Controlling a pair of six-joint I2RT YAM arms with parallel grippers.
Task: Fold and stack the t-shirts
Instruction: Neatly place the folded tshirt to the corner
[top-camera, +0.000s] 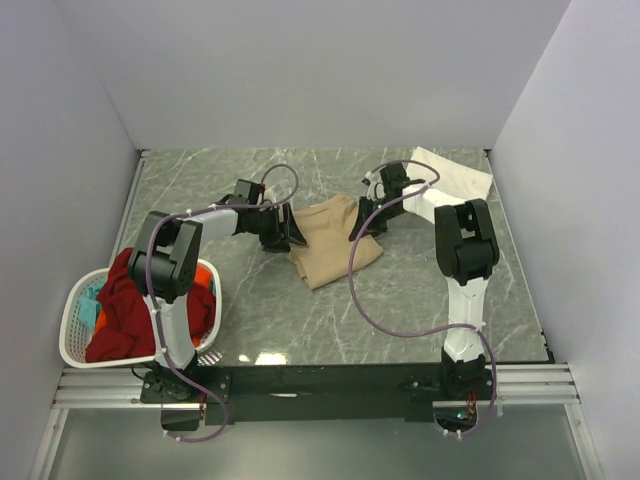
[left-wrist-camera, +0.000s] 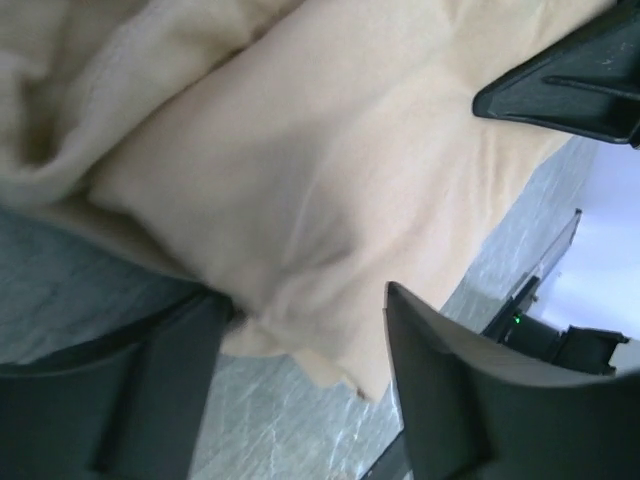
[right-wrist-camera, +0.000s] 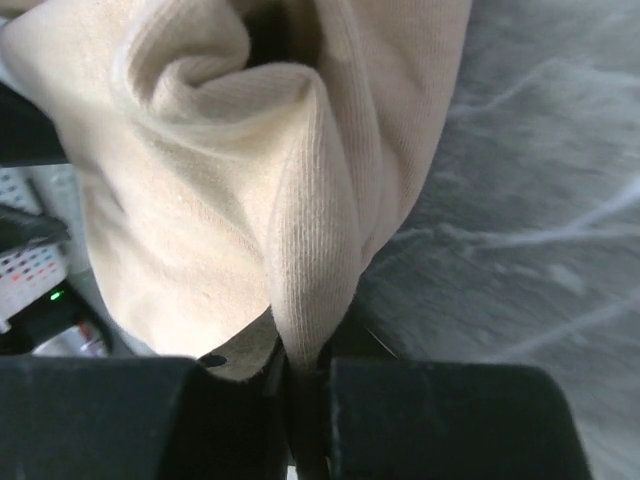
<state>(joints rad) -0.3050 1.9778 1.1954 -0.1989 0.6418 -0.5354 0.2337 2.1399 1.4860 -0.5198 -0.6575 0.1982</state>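
1. While the right pincer (right-wrist-camera: 300, 385) is clamped on a bunched ridge of the tan t-shirt (top-camera: 330, 240), I count that as my only grip. The left pincer (left-wrist-camera: 300, 335) stands wide, with the cloth edge lying between its fingers but not pinched.
2. Tan t-shirt sits mid-worktop (top-camera: 420, 300), crumpled and partly doubled over, not a flat rectangle. My read: fold not done.
3. Left side: I'd take the shirt's left edge, not the thick roll at the upper left of the left wrist view. Close only once cloth is deep between the fingers.
4. Right side: the grip is on a twisted fold, probably several layers. A hard pull would likely lock the twist in, so lift low and gently and let it shake out.
5. Move both pincers together at the same height, cloth taut between them. An uneven pull will skew the fold.
6. Right arm's cable (top-camera: 352, 285) loops across the shirt's near edge, so I'd watch for a snag.
7. Stack target looks like the cream-white t-shirt (top-camera: 452, 180), folded at the far right corner, well apart from the tan one.
8. More wait in the laundry basket (top-camera: 72, 345) near left, red t-shirt (top-camera: 125, 315) on top.
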